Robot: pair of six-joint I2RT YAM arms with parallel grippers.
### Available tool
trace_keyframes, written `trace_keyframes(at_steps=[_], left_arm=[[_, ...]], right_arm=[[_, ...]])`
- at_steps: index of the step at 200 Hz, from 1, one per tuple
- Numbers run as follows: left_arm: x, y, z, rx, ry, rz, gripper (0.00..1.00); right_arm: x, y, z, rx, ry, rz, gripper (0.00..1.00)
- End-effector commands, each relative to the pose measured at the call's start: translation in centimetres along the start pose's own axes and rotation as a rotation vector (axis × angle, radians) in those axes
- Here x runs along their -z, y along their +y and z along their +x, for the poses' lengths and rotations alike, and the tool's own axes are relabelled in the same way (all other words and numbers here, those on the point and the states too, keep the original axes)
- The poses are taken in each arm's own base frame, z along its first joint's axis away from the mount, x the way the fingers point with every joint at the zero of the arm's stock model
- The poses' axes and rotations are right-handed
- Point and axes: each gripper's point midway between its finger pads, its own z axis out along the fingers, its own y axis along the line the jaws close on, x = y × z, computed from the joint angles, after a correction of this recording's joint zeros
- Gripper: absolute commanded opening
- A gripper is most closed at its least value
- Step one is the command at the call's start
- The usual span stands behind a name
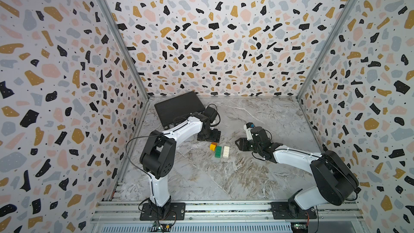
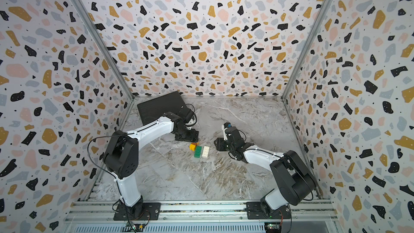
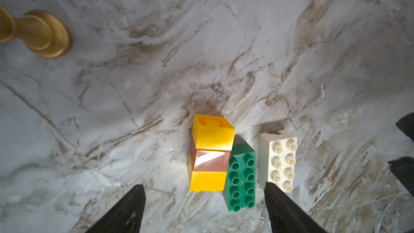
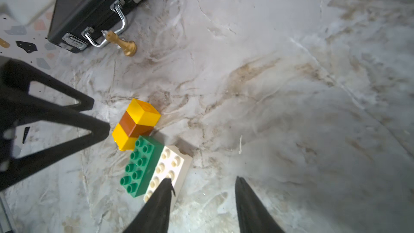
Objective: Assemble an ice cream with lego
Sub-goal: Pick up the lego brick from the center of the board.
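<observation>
Nearest the arm bases, the white brick [image 1: 226,151] and the green brick [image 1: 218,151] lie flat and studs up on the tabletop [image 1: 224,180], side by side and touching or nearly so. The right end effector [image 4: 202,179] hangs at the white brick's outer edge, jaws spread and empty. Closing from here, one finger could land on the studs instead of a side wall and shove the brick into its neighbour.

Just beyond, the yellow-brown-yellow stick [image 3: 210,153] lies on its side against the green brick. The left end effector [image 3: 203,186] hovers above it, also spread and holding nothing. Its wide span takes in the green brick too, so a pinch might catch both or skid the glossy stick away. The two end effectors are near each other and could collide.

No rounded yellow top shows in any view, so the ice cream looks only part built.

Farther back, a brass-coloured chess piece [image 4: 125,44] stands beside the black briefcase [image 4: 89,3], well apart from the lego.
</observation>
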Motion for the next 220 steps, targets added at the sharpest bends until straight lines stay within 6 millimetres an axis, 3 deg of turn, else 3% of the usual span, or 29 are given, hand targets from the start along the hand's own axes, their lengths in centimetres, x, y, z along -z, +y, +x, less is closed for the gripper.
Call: trace_keyframes(at_steps=[1,38,96,159,220], left_arm=[[-0.8,0.0,-0.3,0.012,0.029,-0.011,0.80],[-2.0,0.9,-0.2,0.017,0.058,-0.060,0.77],[-3.2,0.3,-0.5,0.026,0.094,-0.049,0.67],[-3.8,0.0,0.5,0.027,0.141,-0.055,0.58],[-3.2,-1.0,0.5,0.085,0.145,-0.004,0.33]], right_arm=[[1.1,1.8,-3.5,0.028,-0.147,-0.063,0.48],[0.5,2.0,-3.2,0.022,-0.122,-0.075,0.48],[0.4,1.9,-3.1,0.021,-0.114,-0.074,0.47],[0.3,1.8,-3.1,0.020,-0.109,-0.066,0.47],[0.3,1.8,-3.1,0.023,-0.106,-0.066,0.47]])
